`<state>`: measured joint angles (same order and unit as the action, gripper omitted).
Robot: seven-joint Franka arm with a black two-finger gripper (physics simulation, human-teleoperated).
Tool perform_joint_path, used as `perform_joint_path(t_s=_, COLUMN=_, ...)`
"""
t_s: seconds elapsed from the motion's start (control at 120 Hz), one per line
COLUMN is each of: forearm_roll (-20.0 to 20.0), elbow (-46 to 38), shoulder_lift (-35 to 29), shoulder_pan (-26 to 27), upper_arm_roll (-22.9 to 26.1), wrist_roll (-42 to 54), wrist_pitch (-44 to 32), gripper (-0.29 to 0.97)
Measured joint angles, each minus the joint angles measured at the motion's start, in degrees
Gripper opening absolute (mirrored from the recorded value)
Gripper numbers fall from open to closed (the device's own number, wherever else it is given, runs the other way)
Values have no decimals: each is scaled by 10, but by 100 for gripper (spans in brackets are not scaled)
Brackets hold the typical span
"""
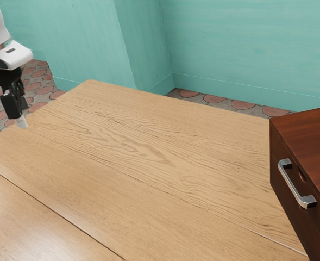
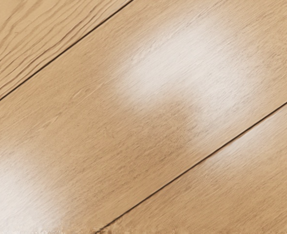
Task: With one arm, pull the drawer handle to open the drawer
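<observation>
One silver drawer handle (image 1: 294,184) sits at the far edge of the exterior view's right. It is a slim bar mounted on the dark brown drawer (image 1: 286,191) of a wooden cabinet (image 1: 312,136), which stands on the counter (image 1: 149,163). From this angle the drawer front looks level with the cabinet body, though the cabinet is cut off by the picture's edge, so I cannot be sure how far it is closed.

The end effector (image 1: 20,122) hangs at the opposite side, near the exterior view's upper left, pointing down over the counter's edge from the white arm (image 1: 5,54). It is well apart from the handle, with the whole width of pale oak boards between them, and nothing is in its grasp. It shows side-on, so I cannot tell whether it stands apart or together.

In the wrist view the counter (image 2: 109,146) lies under the hand as light planks crossed by two thin dark seams, with soft white patches of glare on the wood.

Behind the counter, turquoise walls (image 1: 246,43) meet a floor (image 1: 230,102) of reddish rounded tiles.
</observation>
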<state>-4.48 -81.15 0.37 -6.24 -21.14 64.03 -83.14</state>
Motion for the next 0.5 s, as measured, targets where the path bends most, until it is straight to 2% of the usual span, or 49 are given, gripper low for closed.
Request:
perform_joint_path(t_s=0.217, forearm_roll=1, elbow=0, shoulder_lift=-1, shoulder_pan=-49, upper_arm_roll=0, wrist_roll=19, wrist_pitch=0, gripper=68)
perform_joint_path(t_s=0.333, forearm_roll=1, elbow=1, shoulder_lift=-25, shoulder_pan=-64, upper_arm_roll=1, wrist_roll=27, wrist_pitch=0, gripper=68)
perform_joint_path(t_s=0.383, forearm_roll=1, elbow=1, shoulder_lift=-48, shoulder_pan=-47, upper_arm_roll=2, wrist_roll=30, wrist_pitch=0, gripper=68)
perform_joint_path(t_s=0.458, forearm_roll=4, elbow=5, shoulder_lift=-85, shoulder_pan=38, upper_arm_roll=4, wrist_roll=34, wrist_pitch=0, gripper=68)
perform_joint_path(t_s=0.5, forearm_roll=21, elbow=6, shoulder_lift=-98, shoulder_pan=60, upper_arm_roll=4, wrist_roll=35, wrist_pitch=0, gripper=68)
